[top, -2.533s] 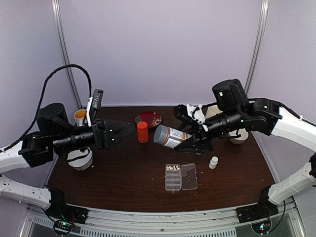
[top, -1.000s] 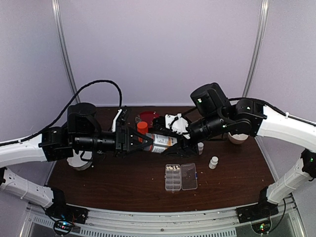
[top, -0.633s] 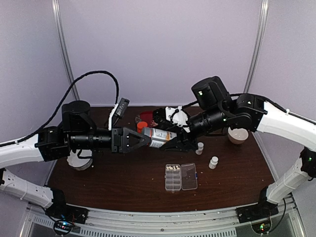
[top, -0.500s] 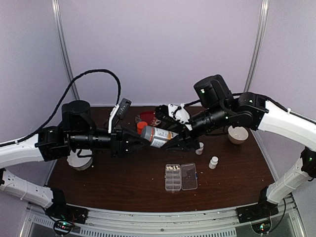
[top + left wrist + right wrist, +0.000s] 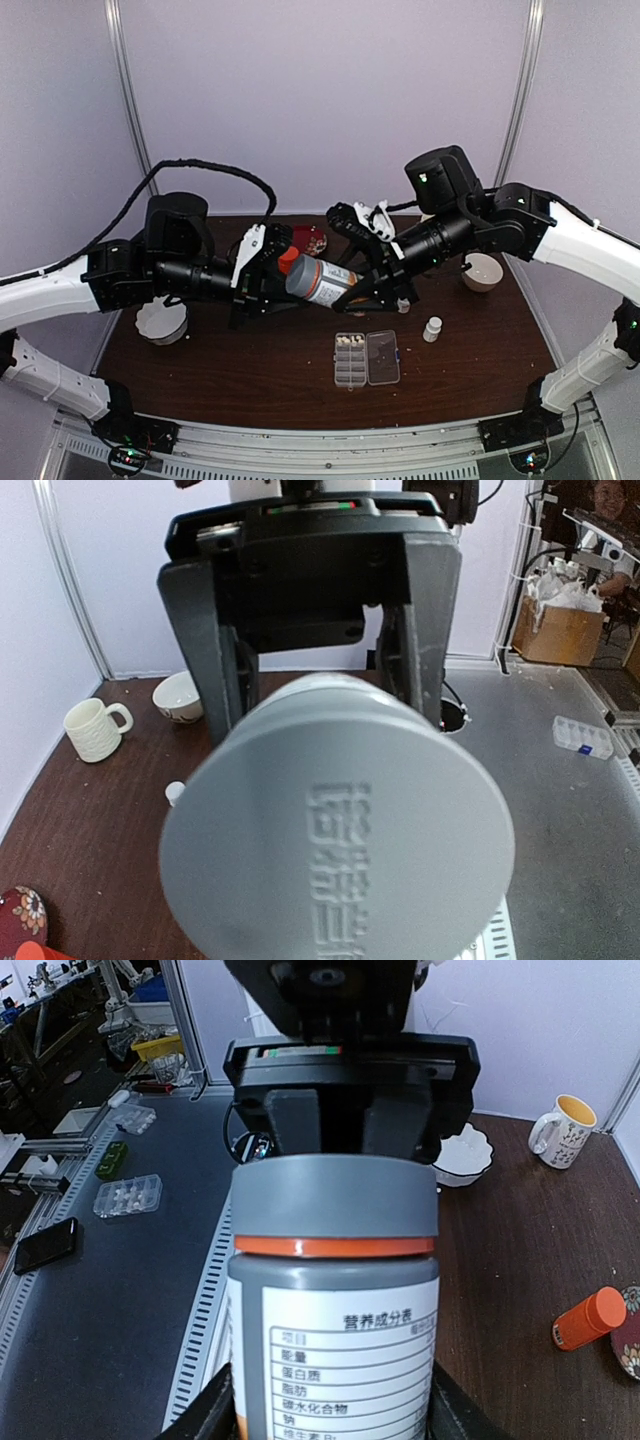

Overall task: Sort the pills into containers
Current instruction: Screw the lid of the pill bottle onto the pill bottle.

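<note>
A big grey bottle with a white label and a grey cap hangs tilted above the table's middle. My right gripper is shut on its body; its fingers flank the label. My left gripper sits at the cap, which fills the left wrist view and hides my left fingers, so their hold is unclear. Below lies the clear organiser with its lid flat to the right. Cream pills lie in its far containers.
An orange bottle and a red plate stand behind the left gripper. Two small white bottles stand right of the organiser. White bowls sit at the left and right. A cream mug stands beside the right bowl.
My left arm came in from the left until its gripper met the cap, then the wrist rolled there. The right gripper brought the bottle leftward to meet it and kept its hold.
</note>
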